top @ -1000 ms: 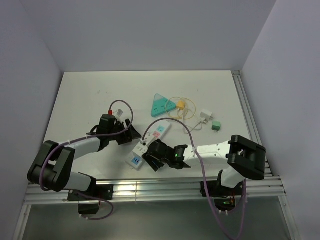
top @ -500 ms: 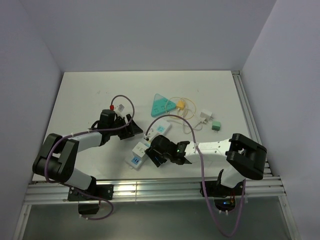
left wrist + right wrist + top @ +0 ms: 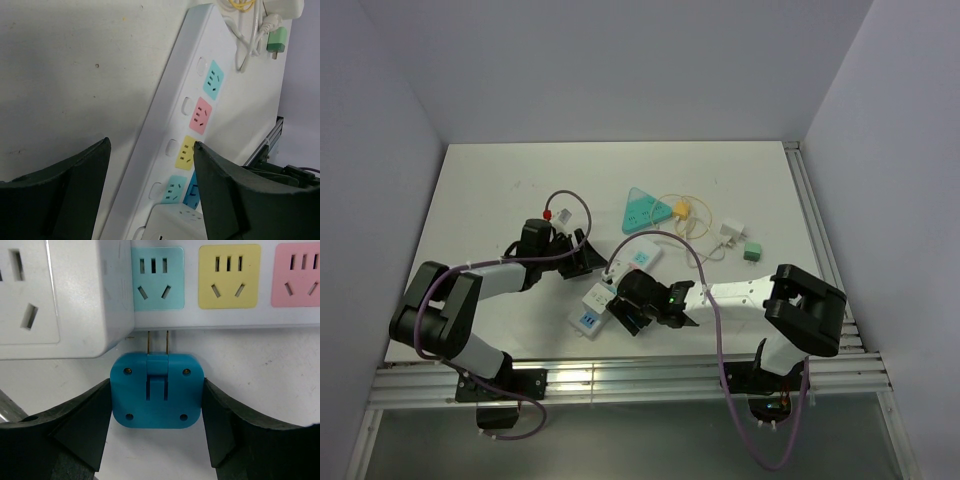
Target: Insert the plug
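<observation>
Jaws of the right gripper (image 3: 157, 402) are clamping the blue plug (image 3: 157, 390) from both sides, each black finger (image 3: 75, 435) pressing flat against one edge of its body. The plug is lying low over the table (image 3: 500, 190) just beside the long edge of the power strip (image 3: 225, 317), its two brass prongs pointing at that edge below the teal socket (image 3: 157, 277), not yet entering any socket. To the right of the teal one, the yellow socket (image 3: 229, 276) and pink socket (image 3: 300, 275) are facing the camera, the pink one being cut off by the frame. A white adapter block (image 3: 55, 295) is sitting on the strip's end, just beside the plug's prongs.

Jaws of the left gripper (image 3: 150, 145) are standing wide apart and gripping nothing, straddling the strip near its middle. Its left finger (image 3: 65, 200) is staying clear of the strip with bare table between; its right finger is covering part of the strip, and whether it is touching cannot be told. From above, both grippers' fingertips are mostly being hidden by their own black bodies. A green adapter (image 3: 277, 40) and white cable (image 3: 250, 35) are lying beyond the strip's far end.
</observation>
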Robot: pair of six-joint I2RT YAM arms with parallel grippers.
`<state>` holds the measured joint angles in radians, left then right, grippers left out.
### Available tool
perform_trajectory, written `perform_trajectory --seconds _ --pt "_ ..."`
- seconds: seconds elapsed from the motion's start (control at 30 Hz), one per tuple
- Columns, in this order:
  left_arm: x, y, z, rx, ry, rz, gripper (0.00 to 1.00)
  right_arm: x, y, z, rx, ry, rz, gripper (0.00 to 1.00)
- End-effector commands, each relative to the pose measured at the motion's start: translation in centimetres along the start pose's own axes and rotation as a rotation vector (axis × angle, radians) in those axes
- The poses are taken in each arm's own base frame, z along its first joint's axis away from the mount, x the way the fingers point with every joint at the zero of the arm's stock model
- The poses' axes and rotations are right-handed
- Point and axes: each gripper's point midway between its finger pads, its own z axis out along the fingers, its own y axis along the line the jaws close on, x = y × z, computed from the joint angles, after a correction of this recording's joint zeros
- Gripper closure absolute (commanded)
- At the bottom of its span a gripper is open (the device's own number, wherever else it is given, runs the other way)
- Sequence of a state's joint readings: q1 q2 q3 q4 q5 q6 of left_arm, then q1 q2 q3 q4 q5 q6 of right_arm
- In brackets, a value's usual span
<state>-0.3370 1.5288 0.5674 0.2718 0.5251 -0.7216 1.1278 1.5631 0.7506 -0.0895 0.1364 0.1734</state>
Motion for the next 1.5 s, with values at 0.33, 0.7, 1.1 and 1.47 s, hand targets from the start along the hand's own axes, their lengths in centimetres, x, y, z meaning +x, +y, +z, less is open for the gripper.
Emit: perform_trajectory --seconds 0.33,0.7,1.1,1.47 --pt "-0.1 -1.5 0.2 0.066 -0.007 0.057 0.29 -3.0 0.7 -0.2 -0.026 -0.066 -0.029 0.45" --pt "1.4 -0.8 0.3 0.057 0.022 0.043 0.31 -3.4 0.8 0.5 -0.024 -0.054 -0.046 0.46" --pt "3.7 -1.1 1.1 0.073 0.049 0.035 0.40 -4.7 0.9 1.0 -0.014 -0.071 -0.043 0.46" --pt "4.4 -1.2 1.6 0.061 0.060 0.033 0.42 -5.9 1.1 0.7 -0.024 -0.110 0.000 0.34"
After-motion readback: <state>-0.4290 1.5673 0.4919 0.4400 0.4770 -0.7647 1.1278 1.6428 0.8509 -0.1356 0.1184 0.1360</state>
